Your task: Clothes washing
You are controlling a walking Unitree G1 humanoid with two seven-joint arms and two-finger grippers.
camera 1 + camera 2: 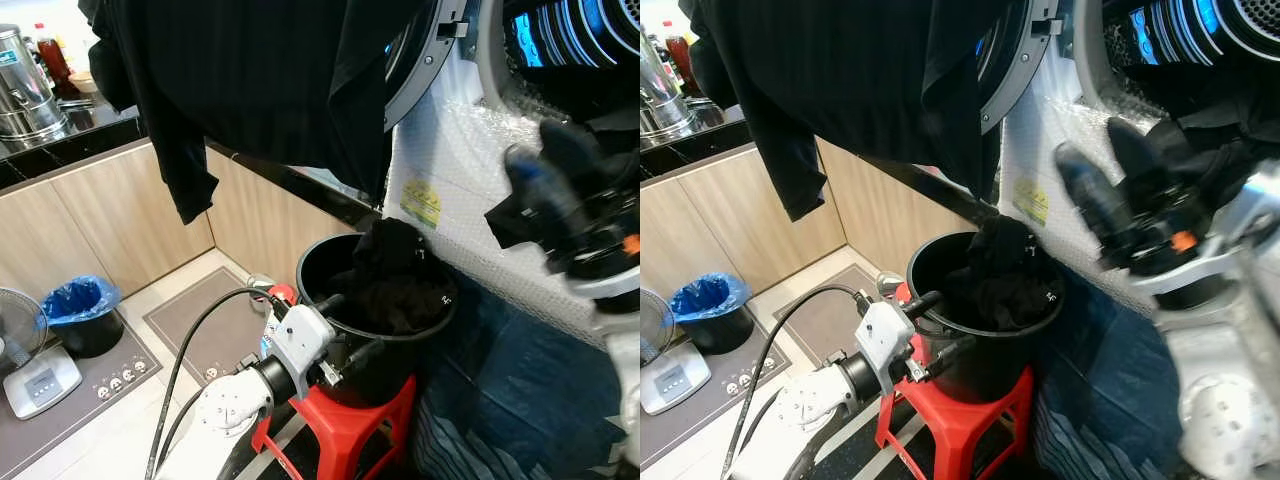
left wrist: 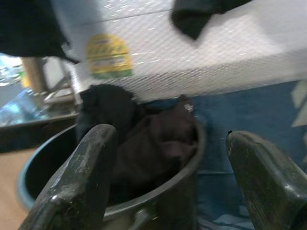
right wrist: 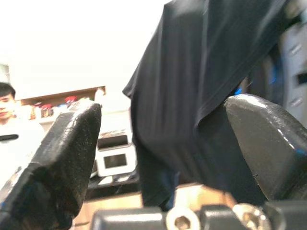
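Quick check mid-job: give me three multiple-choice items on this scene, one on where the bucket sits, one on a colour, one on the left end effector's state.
1. Where does the round black plastic bucket stand?
A. on the red plastic stool
B. on the counter
C. inside the washer drum

2. What colour is the bag lining the small bin on the floor?
A. green
B. blue
C. white

3. How is the left end effector?
A. shut on a shirt
B. shut on the stool leg
C. open, at the bucket's near rim

Answers:
1 A, red legs show under the bucket.
2 B, the liner is blue.
3 C, the left wrist view shows its fingers spread, nothing between them.
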